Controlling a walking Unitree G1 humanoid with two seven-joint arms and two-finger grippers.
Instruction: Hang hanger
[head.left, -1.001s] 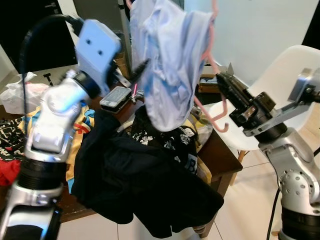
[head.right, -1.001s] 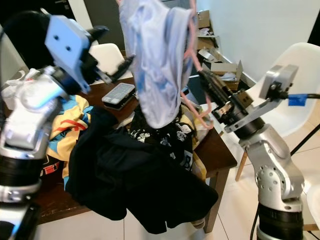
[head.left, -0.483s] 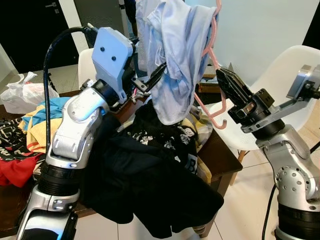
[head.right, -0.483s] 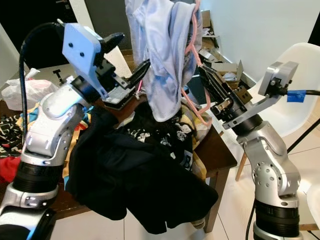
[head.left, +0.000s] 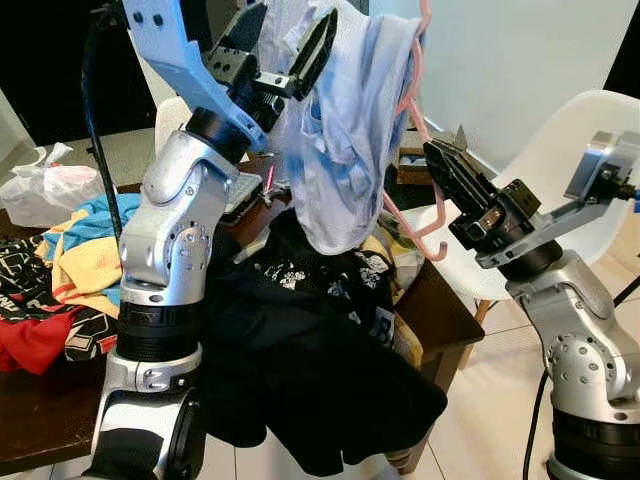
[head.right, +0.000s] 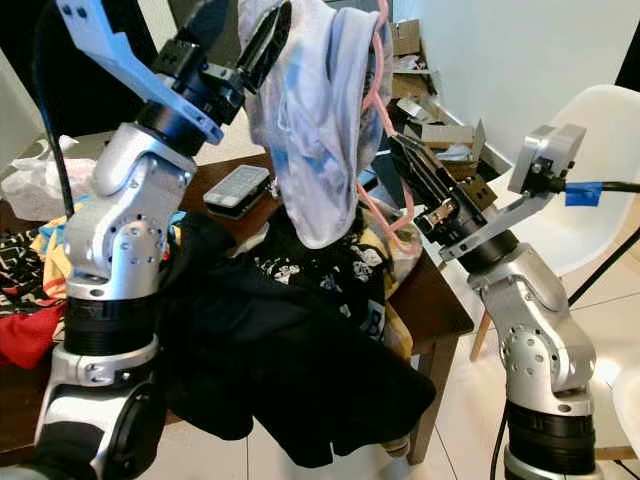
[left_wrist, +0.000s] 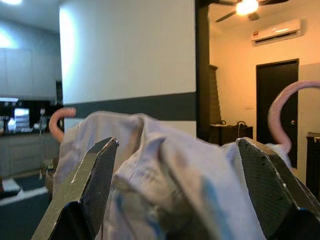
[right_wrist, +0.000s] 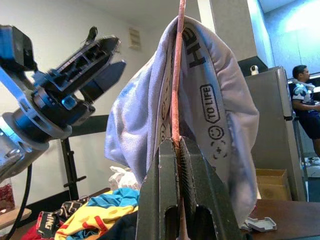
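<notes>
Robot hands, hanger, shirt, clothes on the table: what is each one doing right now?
right gripper: shut on the pink hanger, holding it up
left gripper: open, raised beside the shirt
pale blue shirt: draped over the hanger, bunched
black garment: spilling over the table edge
wooden table: strewn with clothes

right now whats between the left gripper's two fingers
Nothing: in the left wrist view, the bunched top of the pale blue garment sits beyond the open left gripper fingers, on the pink hanger that the right gripper clamps.
</notes>
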